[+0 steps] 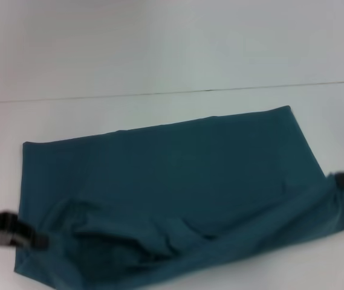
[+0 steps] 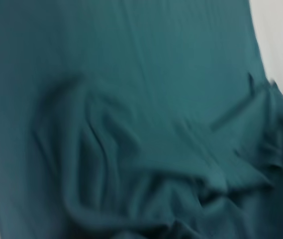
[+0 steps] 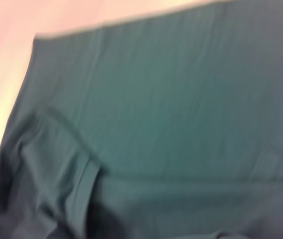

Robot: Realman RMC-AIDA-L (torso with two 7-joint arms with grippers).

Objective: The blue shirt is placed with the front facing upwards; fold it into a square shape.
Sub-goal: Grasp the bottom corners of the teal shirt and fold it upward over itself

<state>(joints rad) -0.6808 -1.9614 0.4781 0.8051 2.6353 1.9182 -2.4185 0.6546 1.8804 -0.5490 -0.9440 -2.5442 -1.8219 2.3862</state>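
Fold under way: left pincer (image 1: 38, 240) and right pincer (image 1: 339, 179) each gripped an end of the blue shirt (image 1: 178, 181)'s raised near edge. Next, presumably: carry it across evenly.

Blue shirt (image 1: 178, 175): near hem is running off the head view at 6 o'clock; lettering and collar are not showing.
Left gripper (image 1: 38, 240): fingertips are lying buried in cloth at 8 o'clock.
Right gripper (image 1: 341, 179): body is being cropped at 3 o'clock.
Wrist views: blur is smearing the folds.
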